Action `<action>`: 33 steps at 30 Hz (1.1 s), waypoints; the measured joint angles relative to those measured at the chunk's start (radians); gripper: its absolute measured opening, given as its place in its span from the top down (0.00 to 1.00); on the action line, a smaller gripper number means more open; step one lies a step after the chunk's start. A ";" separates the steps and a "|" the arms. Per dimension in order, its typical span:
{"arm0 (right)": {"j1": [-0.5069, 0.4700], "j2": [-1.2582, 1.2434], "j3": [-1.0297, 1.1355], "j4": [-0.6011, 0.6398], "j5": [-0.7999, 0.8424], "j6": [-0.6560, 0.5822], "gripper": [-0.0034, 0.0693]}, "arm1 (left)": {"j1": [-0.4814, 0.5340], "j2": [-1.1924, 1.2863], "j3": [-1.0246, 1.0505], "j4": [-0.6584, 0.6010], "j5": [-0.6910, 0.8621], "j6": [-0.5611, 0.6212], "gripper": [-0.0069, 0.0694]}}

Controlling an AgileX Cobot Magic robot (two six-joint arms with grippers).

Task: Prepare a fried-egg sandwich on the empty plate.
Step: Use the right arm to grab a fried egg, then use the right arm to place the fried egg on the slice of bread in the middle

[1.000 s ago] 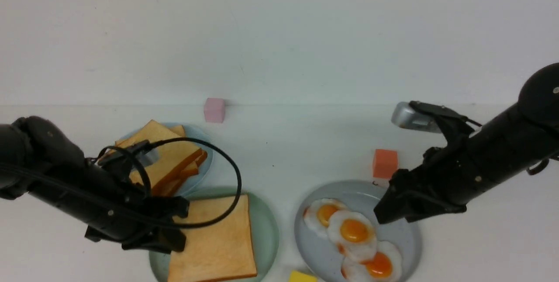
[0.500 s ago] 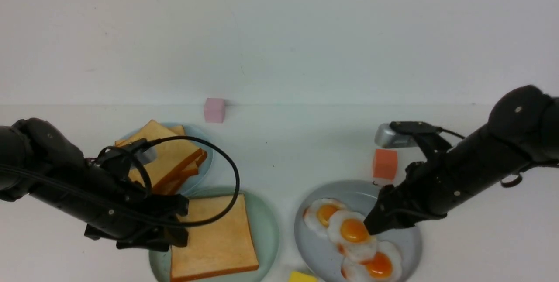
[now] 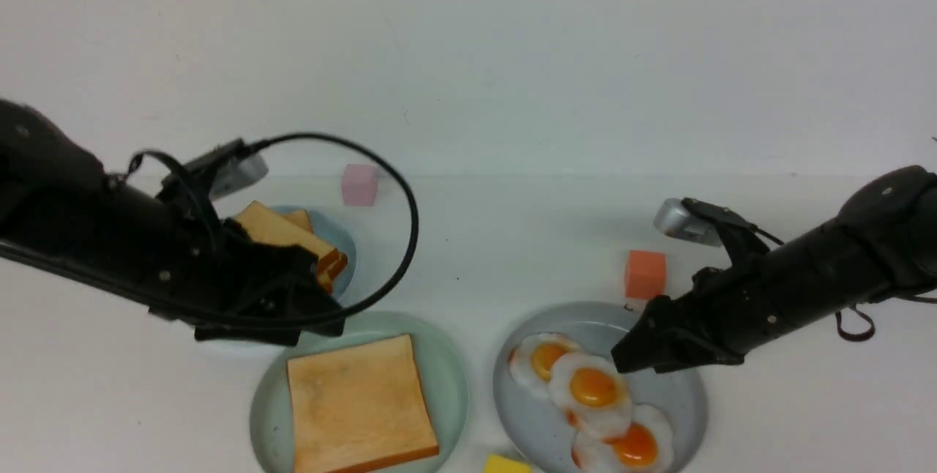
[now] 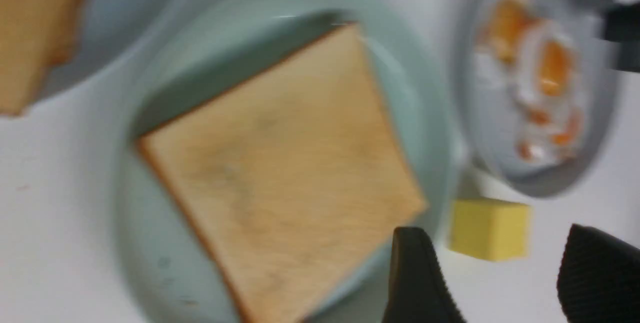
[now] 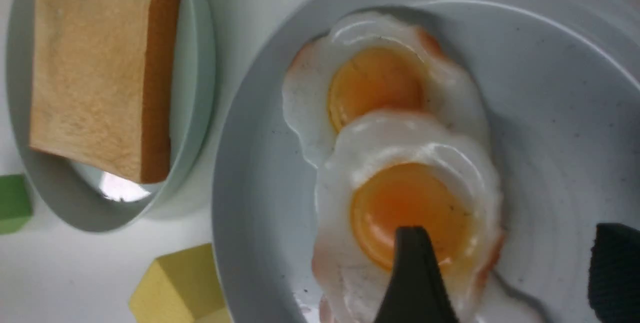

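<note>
Where the surface lay nearest the robot, a yellow block (image 3: 507,464) sat between two plates. On the pale mint-green plate (image 3: 450,378) to its left, one toast slice (image 3: 360,403) lay flat as the sandwich base; no egg or second slice was on it yet. On the grey-blue speckled plate (image 3: 681,400) to its right, three fried eggs lay overlapping in a row, and the middle egg (image 3: 591,387) lapped over its farther neighbour. The right gripper (image 3: 624,361) hung just above that egg with its jaws wide and empty, one finger (image 5: 415,273) over the yolk. The egg looked thin, light, pliable and glossy, so a pinch at the free white margin would probably serve best; a grip near the overlap could drag a neighbour along. Farther back, the left gripper (image 3: 320,321) hung near the far rim of the mint-green plate, jaws spread and holding nothing, in front of the light-blue plate (image 3: 345,250) bearing a toast stack (image 3: 282,231). An orange block (image 3: 645,274) and a pink block (image 3: 359,184) lay beyond.
</note>
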 joint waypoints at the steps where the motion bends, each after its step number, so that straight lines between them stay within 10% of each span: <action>1: 0.000 0.010 0.000 0.014 0.003 -0.010 0.32 | 0.000 -0.010 -0.001 -0.008 0.016 0.004 0.39; 9: 0.000 0.083 -0.001 0.124 0.016 -0.077 0.45 | 0.000 -0.067 -0.005 0.038 0.080 0.007 0.55; 16: 0.000 0.101 -0.002 0.167 0.012 -0.103 0.87 | -0.087 -0.166 0.020 0.105 0.068 0.052 0.72; 33: 0.125 -0.043 -0.107 0.160 0.045 0.016 0.89 | -0.229 -0.668 0.231 0.511 0.039 -0.332 0.74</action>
